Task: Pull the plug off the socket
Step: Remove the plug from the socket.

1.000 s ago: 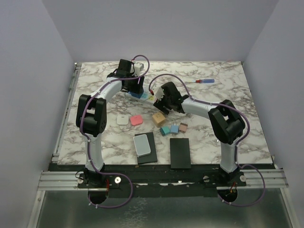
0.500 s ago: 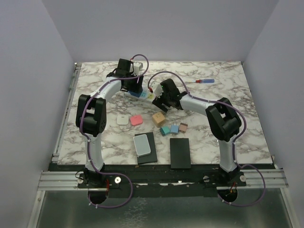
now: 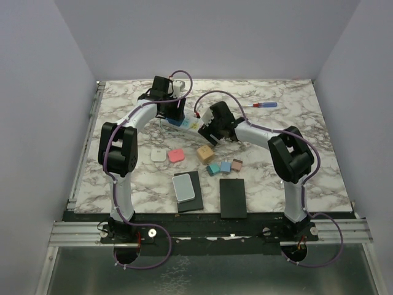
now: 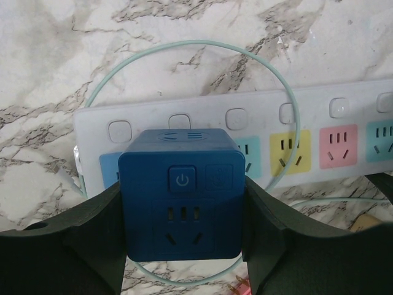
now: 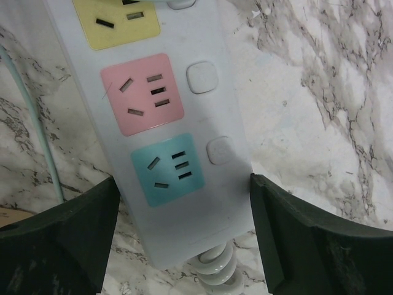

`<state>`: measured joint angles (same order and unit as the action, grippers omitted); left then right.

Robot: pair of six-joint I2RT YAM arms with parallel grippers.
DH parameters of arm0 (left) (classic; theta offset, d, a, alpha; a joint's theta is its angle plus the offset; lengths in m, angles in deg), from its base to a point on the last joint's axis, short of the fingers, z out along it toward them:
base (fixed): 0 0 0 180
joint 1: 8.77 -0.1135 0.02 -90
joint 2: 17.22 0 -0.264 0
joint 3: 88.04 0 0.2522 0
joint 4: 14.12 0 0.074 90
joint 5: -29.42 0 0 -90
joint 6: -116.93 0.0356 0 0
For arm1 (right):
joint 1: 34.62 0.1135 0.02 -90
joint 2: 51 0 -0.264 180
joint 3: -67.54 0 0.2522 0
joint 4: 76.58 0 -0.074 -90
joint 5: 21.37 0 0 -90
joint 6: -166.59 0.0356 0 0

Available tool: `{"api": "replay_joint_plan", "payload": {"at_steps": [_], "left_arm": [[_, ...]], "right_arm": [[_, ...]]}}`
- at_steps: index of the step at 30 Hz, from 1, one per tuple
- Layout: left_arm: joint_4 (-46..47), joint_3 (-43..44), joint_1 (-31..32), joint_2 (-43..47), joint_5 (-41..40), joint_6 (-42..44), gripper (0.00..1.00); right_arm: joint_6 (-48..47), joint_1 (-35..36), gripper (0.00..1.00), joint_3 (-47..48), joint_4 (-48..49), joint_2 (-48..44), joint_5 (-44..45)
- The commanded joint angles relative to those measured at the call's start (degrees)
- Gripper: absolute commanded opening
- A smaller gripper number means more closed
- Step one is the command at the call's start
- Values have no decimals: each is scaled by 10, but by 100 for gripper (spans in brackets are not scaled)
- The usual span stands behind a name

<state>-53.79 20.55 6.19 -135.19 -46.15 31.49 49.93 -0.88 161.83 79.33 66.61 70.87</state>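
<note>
The socket is a long white power strip (image 3: 191,126) with pastel outlet faces, lying far of centre on the marble table. A dark blue cube plug (image 4: 183,212) stands over the blue outlet at its left end. Its pins are hidden. My left gripper (image 4: 183,228) is shut on the cube's two sides; in the top view it (image 3: 175,117) is at that end. My right gripper (image 5: 184,192) straddles the strip's cord end, by the teal outlet (image 5: 167,169), both fingers against the strip's edges. The white ribbed cord (image 5: 218,271) leaves between them.
A thin pale-green cable (image 4: 202,44) loops over the strip. A red-and-blue screwdriver (image 3: 261,105) lies far right. A tan cube (image 3: 205,153), pink (image 3: 176,155) and white (image 3: 158,155) squares and small coloured cubes (image 3: 225,166) sit nearer. Two black pads (image 3: 233,198) lie near the front.
My right gripper has shifted slightly toward the far side along the strip's end. The left gripper and blue cube have not visibly moved.
</note>
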Motion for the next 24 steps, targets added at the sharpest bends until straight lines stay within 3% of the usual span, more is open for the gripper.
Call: {"api": "replay_joint_plan", "payload": {"at_steps": [1, 14, 24], "left_arm": [[0, 10, 8, 20, 41, -8, 0], [22, 4, 7, 22, 41, -43, 0], [31, 8, -30, 20, 59, -103, 0]], "right_arm": [[82, -6, 59, -39, -52, 2, -14], [117, 27, 50, -64, -78, 8, 77], [127, 28, 49, -66, -87, 28, 99]]}}
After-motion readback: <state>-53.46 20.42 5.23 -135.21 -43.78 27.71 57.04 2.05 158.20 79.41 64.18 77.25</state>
